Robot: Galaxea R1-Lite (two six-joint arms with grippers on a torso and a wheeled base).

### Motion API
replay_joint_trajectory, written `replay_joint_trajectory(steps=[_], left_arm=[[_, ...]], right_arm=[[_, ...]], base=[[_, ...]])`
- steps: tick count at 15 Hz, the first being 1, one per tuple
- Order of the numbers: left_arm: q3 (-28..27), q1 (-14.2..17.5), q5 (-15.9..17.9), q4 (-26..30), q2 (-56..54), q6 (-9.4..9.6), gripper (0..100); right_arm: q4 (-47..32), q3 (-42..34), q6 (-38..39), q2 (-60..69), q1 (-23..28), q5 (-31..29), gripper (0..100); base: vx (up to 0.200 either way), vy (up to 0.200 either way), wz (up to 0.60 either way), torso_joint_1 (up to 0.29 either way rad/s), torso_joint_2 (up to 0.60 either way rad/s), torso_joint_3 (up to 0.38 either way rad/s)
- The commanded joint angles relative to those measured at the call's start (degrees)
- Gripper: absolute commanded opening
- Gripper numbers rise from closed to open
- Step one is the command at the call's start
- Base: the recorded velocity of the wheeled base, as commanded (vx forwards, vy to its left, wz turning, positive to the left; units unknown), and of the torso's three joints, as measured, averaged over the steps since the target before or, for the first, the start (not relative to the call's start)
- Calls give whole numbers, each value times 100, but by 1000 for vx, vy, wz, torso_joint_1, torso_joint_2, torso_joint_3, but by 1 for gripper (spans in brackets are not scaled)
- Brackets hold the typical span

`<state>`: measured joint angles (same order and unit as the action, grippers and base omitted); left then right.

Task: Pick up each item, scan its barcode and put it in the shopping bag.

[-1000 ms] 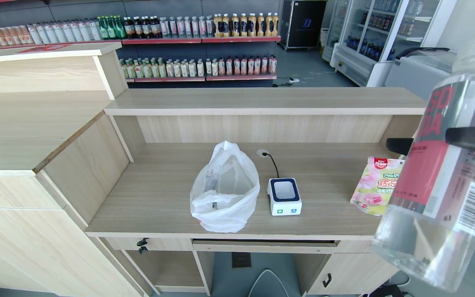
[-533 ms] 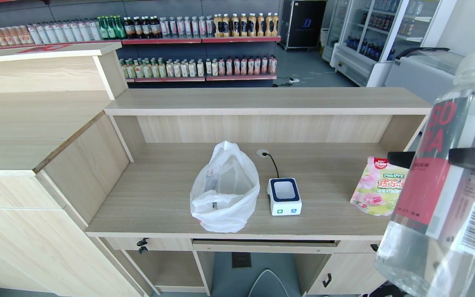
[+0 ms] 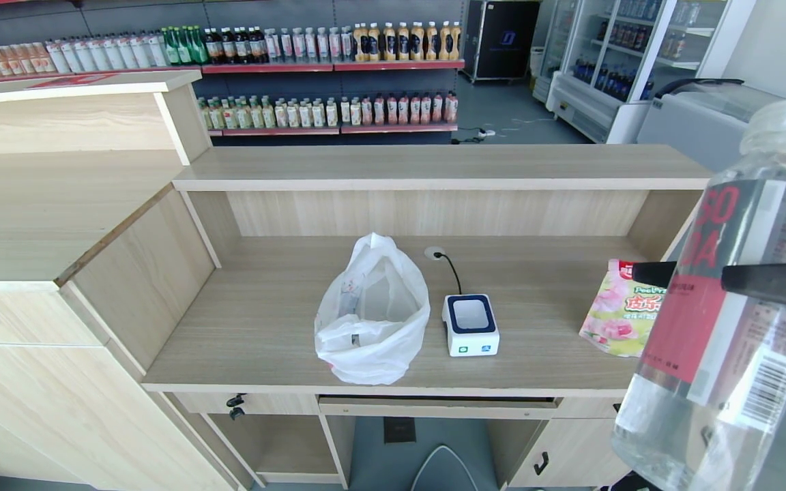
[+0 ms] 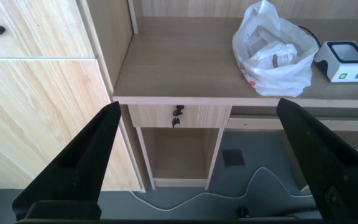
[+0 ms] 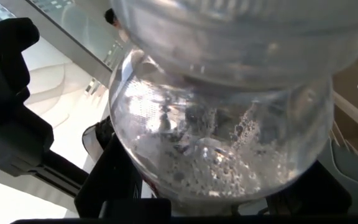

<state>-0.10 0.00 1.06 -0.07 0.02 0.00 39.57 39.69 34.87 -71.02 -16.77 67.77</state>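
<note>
The soda bottle [image 3: 727, 307] is clamped, tilted, in the right gripper [image 3: 734, 283], well apart from the scanner [image 3: 471, 324] and the shopping bag [image 3: 372, 314], which already holds something. Scanning and bagging likely remain, for the snack pouch [image 3: 621, 317] nearer those fingers too. The left gripper [image 4: 197, 106] gapes wide, empty.

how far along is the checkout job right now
Done: the shopping bag already holds at least one item, visible in the left wrist view. In hand: the right gripper is shut on the soda bottle, held up close to the head camera, not over the scanner. Left: scan and bag that bottle, then the pink snack pouch lying on the counter to the scanner's right.
</note>
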Motion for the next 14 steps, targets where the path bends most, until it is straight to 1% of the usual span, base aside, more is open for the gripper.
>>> replay_joint_trajectory(steps=[1, 2, 3, 5, 6, 7, 8, 9, 12, 14], left_arm=[[1, 0, -1, -1, -2, 0, 100], [1, 0, -1, -1, -2, 0, 100], [1, 0, -1, -1, -2, 0, 100], [1, 0, -1, -1, -2, -9, 100], [1, 0, -1, -1, -2, 0, 100], [1, 0, -1, -1, -2, 0, 100], [1, 0, -1, -1, -2, 0, 100], [1, 0, -1, -1, -2, -9, 100], [1, 0, -1, -1, -2, 0, 100], [1, 0, -1, -1, -2, -9, 100]], right_arm=[[7, 21, 3, -52, -1, -9, 0], [33, 83, -50, -131, 51, -27, 0], [60, 258, -279, -377, 218, -167, 0], [51, 619, -1026, -931, 552, -1187, 0], [68, 777, -1342, -1203, 746, -1872, 0], [60, 900, -1852, -1423, 842, -2567, 0], [60, 909, -2326, -1581, 957, -3261, 0], [112, 794, -2827, -1704, 1097, -3806, 0], [244, 522, -4735, -2179, 1466, -5054, 0], [323, 522, -5455, -2337, 1502, -5748, 0]], base=[[0, 0, 0, 0, 0, 0], [0, 0, 0, 0, 0, 0], [0, 0, 0, 0, 0, 0], [0, 0, 0, 0, 0, 0], [0, 0, 0, 0, 0, 0], [0, 0, 0, 0, 0, 0], [0, 0, 0, 0, 0, 0], [0, 0, 0, 0, 0, 0], [0, 0, 0, 0, 0, 0], [0, 0, 0, 0, 0, 0]])
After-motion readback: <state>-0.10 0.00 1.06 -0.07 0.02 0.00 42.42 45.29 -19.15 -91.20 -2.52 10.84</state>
